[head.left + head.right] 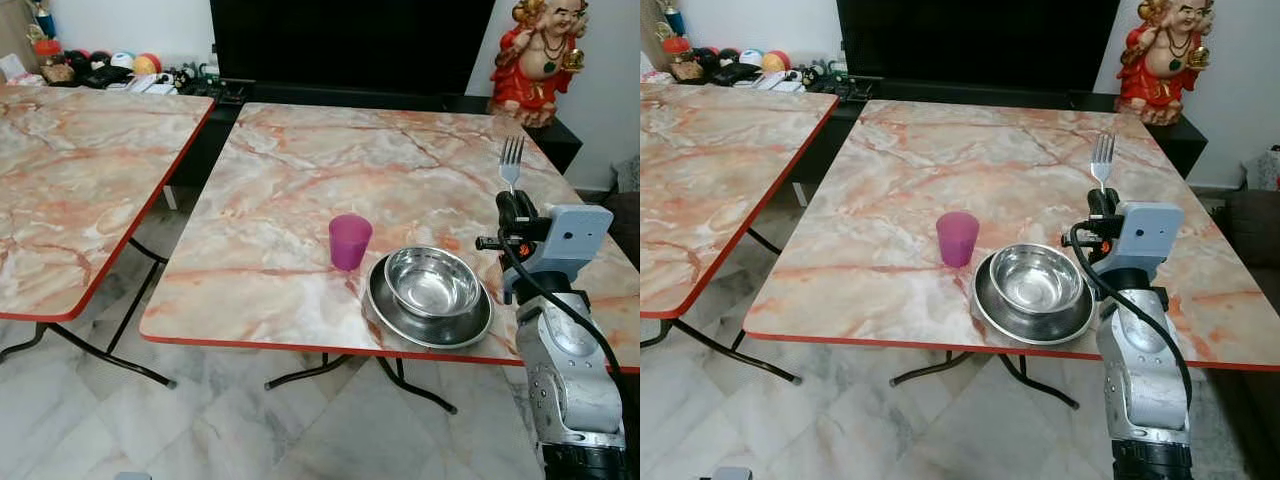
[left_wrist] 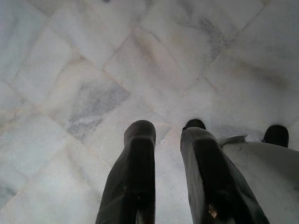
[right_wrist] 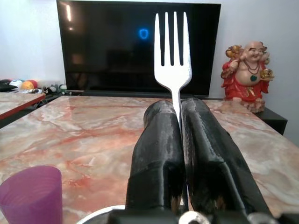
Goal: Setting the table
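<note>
The right gripper point(image 3: 180, 135) clamps a silver metal fork point(image 1: 511, 162) above the marble-patterned folding table point(image 1: 300, 180), right of the steel bowl point(image 1: 432, 281) on its plate point(image 1: 385, 305) near the front edge. The left gripper point(image 2: 170, 144) hangs parted over floor tiles point(image 2: 93, 70).

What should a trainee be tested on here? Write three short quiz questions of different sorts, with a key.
1. True or false: the right gripper is shut on a fork with its tines up.
2. The steel bowl sits: A) inside the plate; B) on the floor; C) upside down on the cup.
3. Fill in: the purple cup stands on the plate's ___ side, seen from the robot.

Key: 1 true; 2 A; 3 left.
</note>
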`<state>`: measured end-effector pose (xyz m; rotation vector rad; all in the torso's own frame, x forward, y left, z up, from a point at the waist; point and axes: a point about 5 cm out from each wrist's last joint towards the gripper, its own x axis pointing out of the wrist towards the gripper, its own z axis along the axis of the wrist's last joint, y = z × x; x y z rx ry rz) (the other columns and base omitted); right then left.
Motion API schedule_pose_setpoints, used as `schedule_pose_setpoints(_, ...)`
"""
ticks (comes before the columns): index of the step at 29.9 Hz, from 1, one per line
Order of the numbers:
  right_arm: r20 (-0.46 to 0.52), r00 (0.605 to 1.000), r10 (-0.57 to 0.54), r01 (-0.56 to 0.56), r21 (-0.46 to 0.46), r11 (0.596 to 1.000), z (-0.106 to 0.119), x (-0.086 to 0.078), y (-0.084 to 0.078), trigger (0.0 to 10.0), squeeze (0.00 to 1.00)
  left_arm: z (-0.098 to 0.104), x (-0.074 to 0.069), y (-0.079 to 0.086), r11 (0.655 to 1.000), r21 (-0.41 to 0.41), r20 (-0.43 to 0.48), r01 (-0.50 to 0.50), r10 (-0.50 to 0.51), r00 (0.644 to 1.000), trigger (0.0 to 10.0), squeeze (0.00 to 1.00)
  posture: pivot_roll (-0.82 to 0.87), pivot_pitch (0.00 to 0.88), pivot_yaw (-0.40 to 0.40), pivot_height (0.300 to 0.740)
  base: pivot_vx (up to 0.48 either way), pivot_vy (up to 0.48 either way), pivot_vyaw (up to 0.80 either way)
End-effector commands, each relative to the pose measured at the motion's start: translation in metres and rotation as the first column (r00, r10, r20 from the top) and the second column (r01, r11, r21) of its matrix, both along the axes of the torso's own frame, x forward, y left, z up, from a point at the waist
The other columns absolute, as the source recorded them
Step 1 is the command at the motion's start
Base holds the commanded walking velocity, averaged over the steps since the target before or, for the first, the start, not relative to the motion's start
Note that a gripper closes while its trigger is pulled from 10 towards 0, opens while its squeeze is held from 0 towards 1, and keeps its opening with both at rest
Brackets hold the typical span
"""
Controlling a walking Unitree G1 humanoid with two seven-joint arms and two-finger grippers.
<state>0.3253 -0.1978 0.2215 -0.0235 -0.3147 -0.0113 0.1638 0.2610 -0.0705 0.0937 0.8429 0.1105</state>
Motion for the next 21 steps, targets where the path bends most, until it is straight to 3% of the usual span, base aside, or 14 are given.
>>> schedule_pose_setpoints(1, -0.004, 1.000, -0.008, 0.008, -0.001, 1.000, 0.0001, 0.0005, -0.0017, 10.0, 0.00, -0.0025, -0.0055, 0.0002, 1.000, 0.004, -0.017, -0.004, 0.004, 1.000, 10.0, 0.00, 0.01, 0.102, -0.036, 0.740, 0.000, -0.469, 0.00)
schedule_pose_setpoints(4, -0.006, 1.000, -0.011, 0.011, -0.001, 1.000, -0.0002, 0.0007, -0.0024, 10.0, 0.00, -0.0025, -0.0052, 0.0001, 1.000, 0.003, -0.016, -0.006, 0.006, 1.000, 10.0, 0.00, 0.01, 0.103, -0.035, 0.740, 0.000, -0.342, 0.00)
schedule_pose_setpoints(21, -0.059, 0.998, -0.034, 0.034, -0.007, 0.999, -0.0098, 0.0035, -0.0044, 10.0, 0.00, -0.0033, -0.0072, 0.0009, 1.000, -0.001, -0.023, -0.021, 0.021, 1.000, 10.0, 0.00, 0.02, 0.097, -0.040, 0.740, 0.000, 0.000, 0.00)
